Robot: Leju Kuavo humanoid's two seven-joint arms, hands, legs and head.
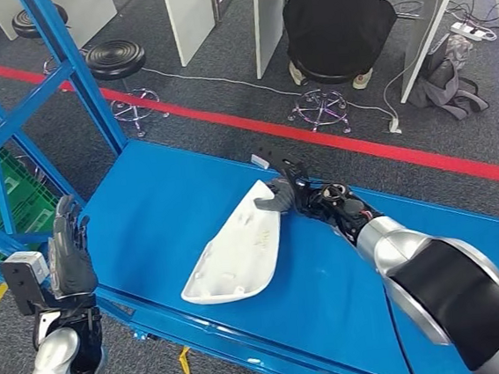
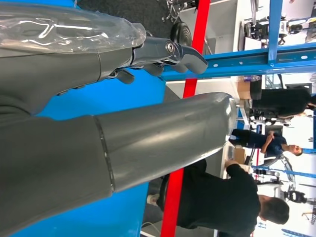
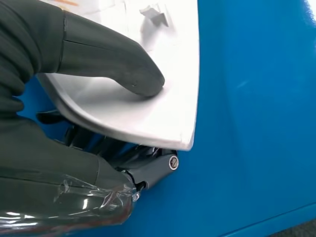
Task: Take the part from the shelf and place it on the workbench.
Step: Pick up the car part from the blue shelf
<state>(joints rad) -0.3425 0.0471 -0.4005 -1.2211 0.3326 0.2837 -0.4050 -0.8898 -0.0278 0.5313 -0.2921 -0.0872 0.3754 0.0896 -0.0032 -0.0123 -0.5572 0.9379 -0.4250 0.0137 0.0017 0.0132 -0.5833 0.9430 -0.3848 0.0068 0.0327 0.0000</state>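
Right hand (image 1: 287, 192) pinches white part's (image 1: 236, 250) far end, thumb on top, fingers under. Part has its gripped end raised off blue workbench (image 1: 352, 310), long axis running away from that hand twd left hand (image 1: 69, 253), which is raised, empty, fingers apart, well off.

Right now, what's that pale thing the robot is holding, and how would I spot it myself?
Look at the big blue workbench running across the head view. Near its middle lies a white part, a flat curved plastic shell. The right hand grips its far end, thumb on top; it is the one pale thing on the blue surface.
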